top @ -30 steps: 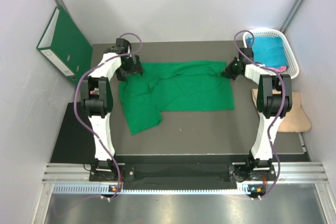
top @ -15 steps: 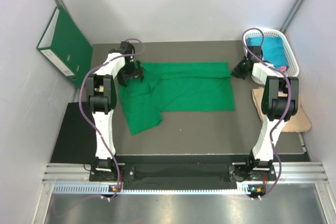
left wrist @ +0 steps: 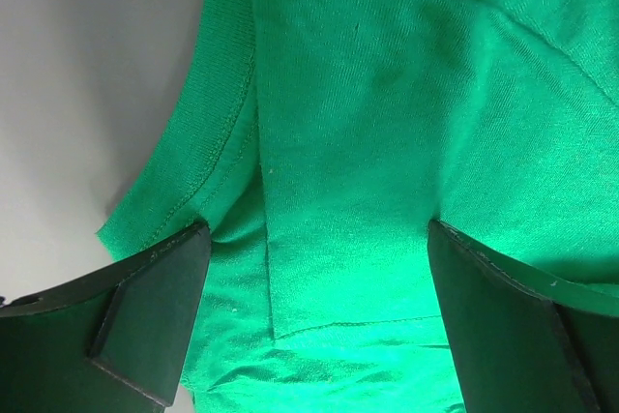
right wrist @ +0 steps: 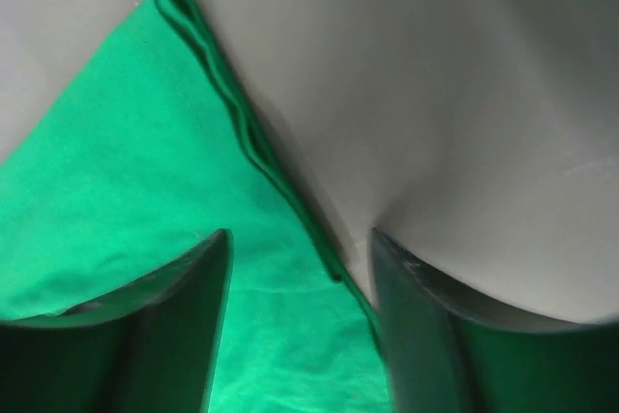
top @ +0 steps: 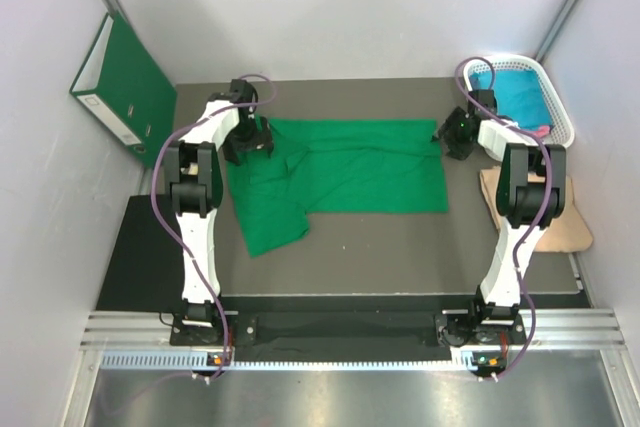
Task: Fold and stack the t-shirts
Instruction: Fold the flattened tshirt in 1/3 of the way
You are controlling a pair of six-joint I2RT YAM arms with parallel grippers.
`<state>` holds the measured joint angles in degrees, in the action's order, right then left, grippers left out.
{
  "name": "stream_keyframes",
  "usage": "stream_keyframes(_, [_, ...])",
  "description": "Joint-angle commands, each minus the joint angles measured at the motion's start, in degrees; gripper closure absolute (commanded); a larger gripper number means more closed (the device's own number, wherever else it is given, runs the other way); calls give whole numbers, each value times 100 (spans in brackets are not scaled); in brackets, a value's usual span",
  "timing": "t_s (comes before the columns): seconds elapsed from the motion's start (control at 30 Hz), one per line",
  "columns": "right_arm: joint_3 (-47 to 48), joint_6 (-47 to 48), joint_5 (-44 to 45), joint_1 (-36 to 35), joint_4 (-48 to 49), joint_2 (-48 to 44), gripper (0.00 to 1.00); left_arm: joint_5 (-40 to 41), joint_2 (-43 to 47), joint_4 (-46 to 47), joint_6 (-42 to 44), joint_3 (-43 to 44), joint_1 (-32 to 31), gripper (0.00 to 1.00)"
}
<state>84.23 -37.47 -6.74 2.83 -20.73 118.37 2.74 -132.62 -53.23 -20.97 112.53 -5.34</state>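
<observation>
From the top, the bright green soft cloth t-shirt (top: pixel 345 172) lies flat on the far half of the grey tabletop (top: pixel 400 247). My right hand (top: pixel 448 134) has just pulled its far right corner straight and let go. I think folding has already started. The white plastic basket (top: pixel 560 107) is near that arm, so room is tight there.

Left wrist: my left hand (left wrist: pixel 317 229) is wide open over the shirt's hemmed corner, holding nothing.

Right wrist: the right hand's fingers stand apart above the shirt's rolled edge, with bare tabletop beyond.
</observation>
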Motion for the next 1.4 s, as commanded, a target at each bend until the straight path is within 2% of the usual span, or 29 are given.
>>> stream_keyframes(0.0, [-117, 108, 217, 77, 148, -365, 33, -28, 604, 102, 181, -169, 33, 2])
stream_keyframes(0.17, [-143, 126, 279, 77, 148, -543, 33, -503, 957, 489, 479, -548, -133, 3])
stream_keyframes(0.37, [-108, 56, 244, 77, 157, -534, 33, -599, 685, 428, 550, -531, -432, 12])
stream_keyframes(0.57, [-38, 47, 244, 95, 157, -578, 33, -494, 290, 331, 550, -390, -634, 13])
stream_keyframes(1.37, [103, -14, 129, 174, 148, -525, 33, -1047, 227, 419, 770, -144, -1548, 15])
